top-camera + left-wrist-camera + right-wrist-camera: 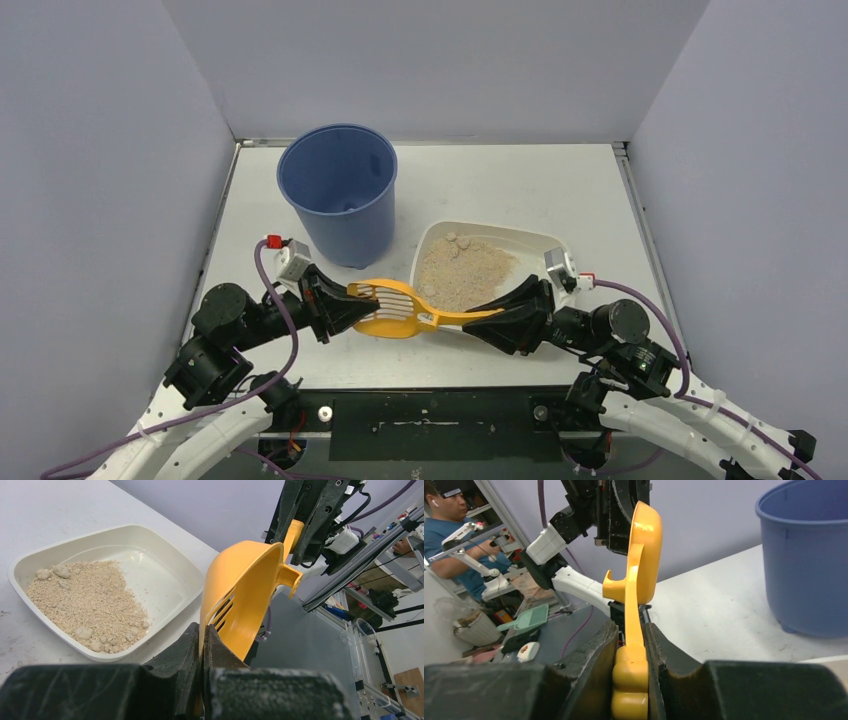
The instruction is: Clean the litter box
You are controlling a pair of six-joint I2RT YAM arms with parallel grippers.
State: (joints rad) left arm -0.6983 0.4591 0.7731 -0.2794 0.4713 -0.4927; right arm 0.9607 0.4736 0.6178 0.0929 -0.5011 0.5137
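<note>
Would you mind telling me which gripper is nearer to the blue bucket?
Left. The left gripper sits just in front of the bucket, gripping the scoop; the right gripper holds its handle farther right, beside the litter box.

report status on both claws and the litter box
Both shut: left claw on scoop head, right claw on its handle. Loose sand and clumps in litter box, scoop not in it. Nothing blocking; blue bucket stands left of box.
</note>
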